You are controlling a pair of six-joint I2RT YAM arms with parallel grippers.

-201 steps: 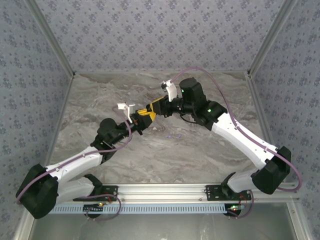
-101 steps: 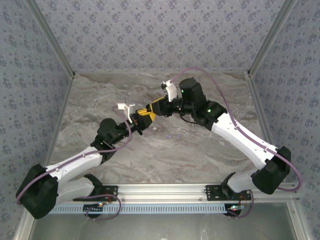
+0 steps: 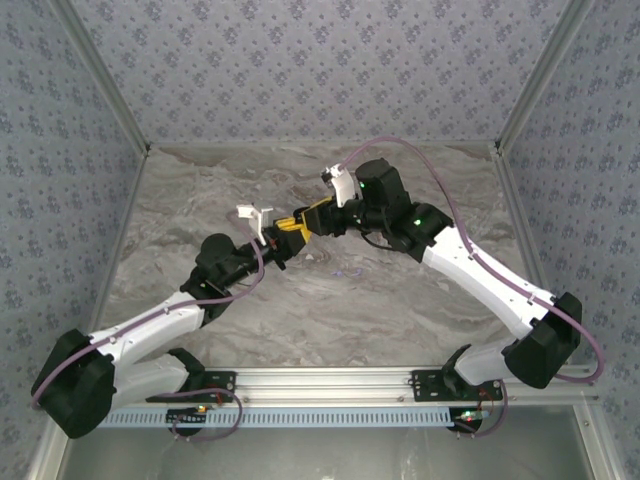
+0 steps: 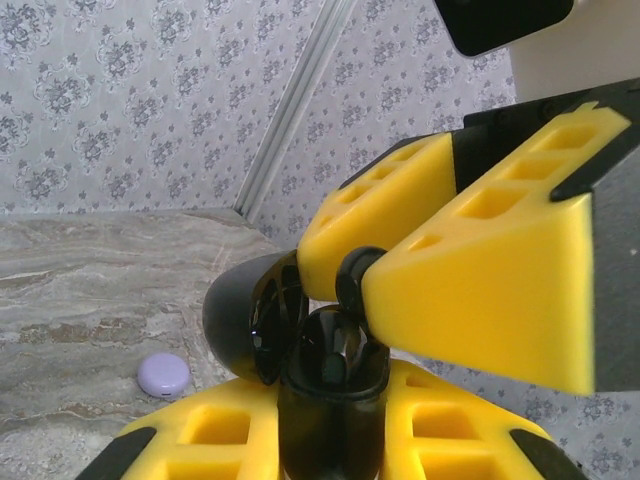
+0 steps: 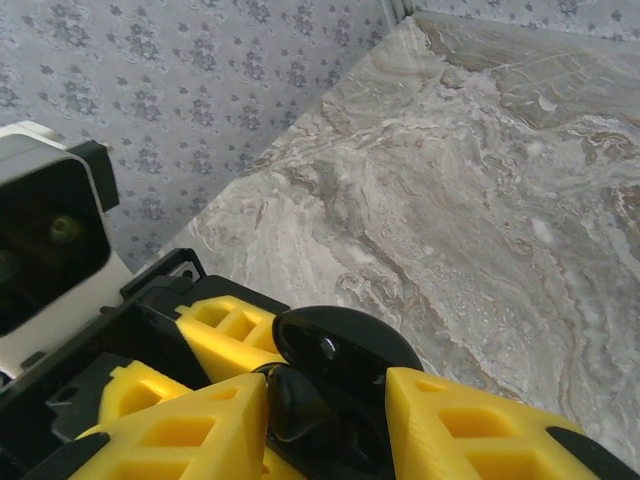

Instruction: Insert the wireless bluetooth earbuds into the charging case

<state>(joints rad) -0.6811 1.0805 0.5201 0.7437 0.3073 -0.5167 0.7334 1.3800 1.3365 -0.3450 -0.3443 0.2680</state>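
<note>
Earbud (image 4: pixel 352 282) at right tool (image 5: pixel 325 392), grip unclear; left tool (image 4: pixel 330 440) clamps case (image 4: pixel 232 318); left wrist: lilac puck (image 4: pixel 163 375).

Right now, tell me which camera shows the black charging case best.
Left wrist: the open charging case stands close up, lid back, held in the left gripper. Right wrist shows its glossy lid beyond yellow fingers. Top external: too small and covered to make out.

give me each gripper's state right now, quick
left gripper: closed on the open black charging case.
right gripper: jaws parted around a black earbud at the case mouth; cannot tell if it is gripped.
</note>
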